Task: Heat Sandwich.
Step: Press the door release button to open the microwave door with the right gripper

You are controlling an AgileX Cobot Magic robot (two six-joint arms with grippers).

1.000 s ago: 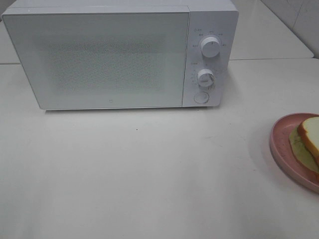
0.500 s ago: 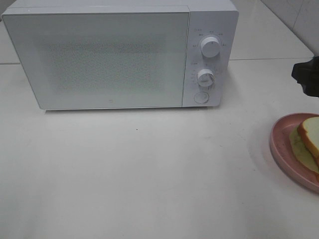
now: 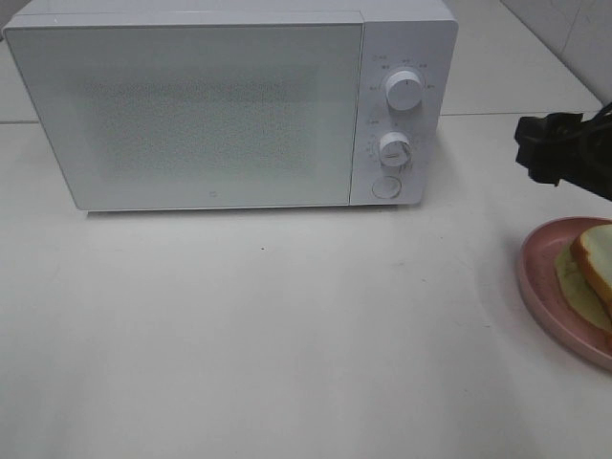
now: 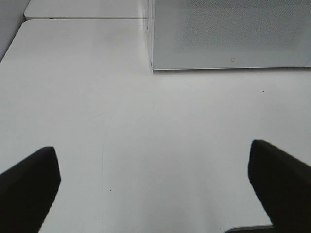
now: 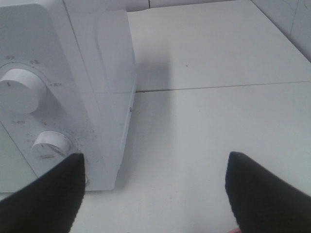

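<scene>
We're seeing white matte tabletop (image 3: 287, 335) bearing white box microwave (image 3: 210, 105), round pink plate (image 3: 535, 277) with crusted white-bread sandwich (image 3: 595, 268); black left gripper (image 4: 151, 148), black right gripper (image 5: 155, 156) both gaping, gripping nothing.

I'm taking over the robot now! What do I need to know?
Left end effector: open, empty, over the table, facing the microwave.
Right end effector: open, empty, to the right of the microwave, beyond the plate.
Sandwich: on the plate, at the right, untouched.
Done: nothing yet; the door is shut.
To do: open door, put sandwich in, close, start heating.
</scene>
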